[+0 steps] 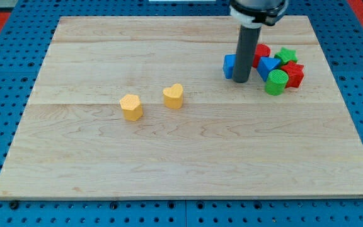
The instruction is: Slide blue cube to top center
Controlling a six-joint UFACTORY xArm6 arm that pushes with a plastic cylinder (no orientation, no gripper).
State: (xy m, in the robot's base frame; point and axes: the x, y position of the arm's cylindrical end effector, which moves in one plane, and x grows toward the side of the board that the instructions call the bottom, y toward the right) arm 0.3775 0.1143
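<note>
Okay, my tip (241,81) is down on the wooden board (169,157), planted right at the blue cube (229,65), on the side of it facing the view's bottom and right; the rod hides part of that cube. There's no hand here to open or close, just the bare rod, holding nothing, and whether it actually touches the cube I can't tell. The blue cube sits at the left edge of a tight cluster: a second blue block (268,65), a red block (261,52), a green star (287,55), a red block (294,74) and a green cylinder (276,82) all lie to its right. I reckon it's light, rigid, and slides easily, likely to spin if nudged off-centre. So I'd press squarely on a flat face.
</note>
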